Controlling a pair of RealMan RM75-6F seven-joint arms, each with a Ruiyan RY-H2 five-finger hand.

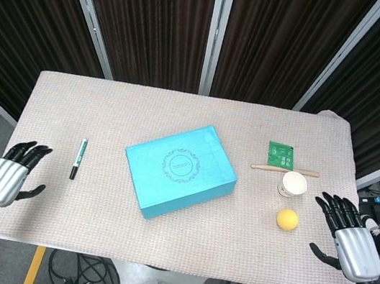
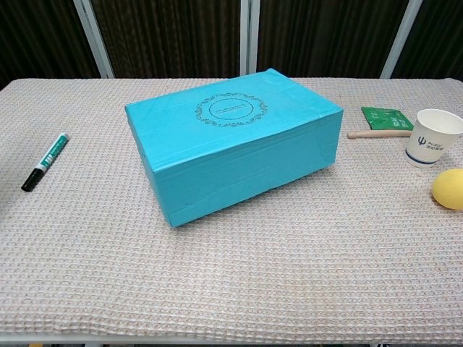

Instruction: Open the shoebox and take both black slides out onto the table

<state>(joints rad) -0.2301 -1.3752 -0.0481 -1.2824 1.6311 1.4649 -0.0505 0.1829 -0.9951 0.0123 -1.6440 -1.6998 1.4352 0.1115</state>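
Note:
A turquoise shoebox (image 1: 180, 170) (image 2: 233, 142) sits closed in the middle of the table, turned at an angle, with a round ornament printed on its lid. The slides are hidden inside it. My left hand (image 1: 7, 177) hovers over the table's left edge, fingers spread and holding nothing. My right hand (image 1: 351, 238) is at the table's right edge beyond the lemon, fingers also spread and empty. Neither hand shows in the chest view.
A black-capped marker (image 1: 78, 158) (image 2: 45, 161) lies left of the box. Right of it are a green packet (image 1: 281, 155) (image 2: 387, 116), a wooden stick (image 1: 284, 169) (image 2: 378, 134), a paper cup (image 1: 293, 184) (image 2: 432, 136) and a lemon (image 1: 287, 219) (image 2: 448, 189).

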